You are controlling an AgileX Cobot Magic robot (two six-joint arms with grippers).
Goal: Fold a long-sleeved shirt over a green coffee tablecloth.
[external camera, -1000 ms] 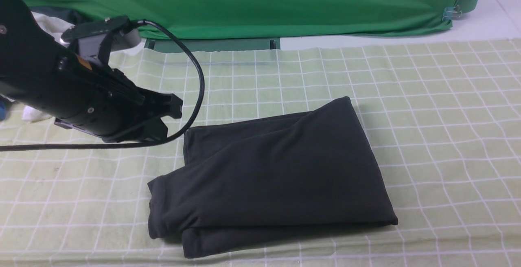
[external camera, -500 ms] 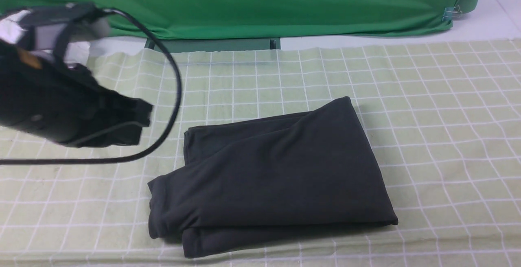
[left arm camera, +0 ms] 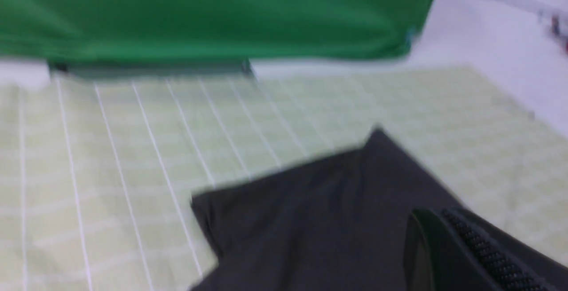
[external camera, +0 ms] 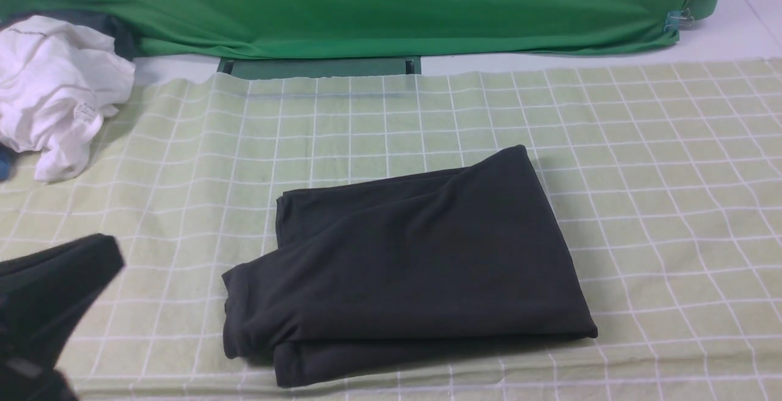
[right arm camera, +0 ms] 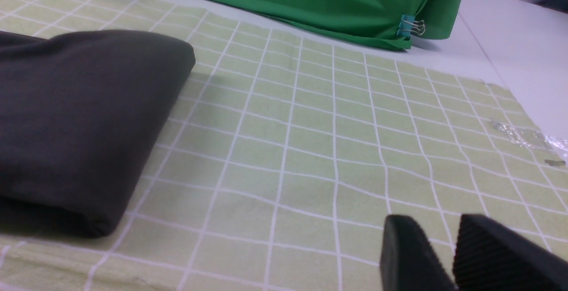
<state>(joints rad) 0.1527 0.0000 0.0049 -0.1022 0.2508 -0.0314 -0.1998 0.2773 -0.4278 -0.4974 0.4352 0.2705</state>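
The long-sleeved shirt (external camera: 403, 254) lies folded into a thick dark rectangle in the middle of the green coffee tablecloth (external camera: 672, 175). My left gripper (external camera: 91, 260) shows as a dark blurred shape in the front view's lower left corner, left of the shirt and apart from it. In the left wrist view its fingers (left arm camera: 448, 242) are pressed together, empty, with the shirt (left arm camera: 310, 220) behind them. My right gripper (right arm camera: 437, 226) hovers over bare tablecloth (right arm camera: 310, 149) to the right of the shirt (right arm camera: 75, 118). Its jaws stand slightly apart with nothing between them. It is outside the front view.
A crumpled white garment (external camera: 55, 83) lies at the far left, with a dark cloth (external camera: 116, 25) behind it. A bright green backdrop (external camera: 391, 3) hangs along the back, held by a binder clip (external camera: 677, 20). A scrap of clear plastic (right arm camera: 523, 135) lies near the tablecloth's right edge.
My left arm has pulled back from above the cloth's far left to the lower left corner, uncovering the white garment. The shirt has not moved.
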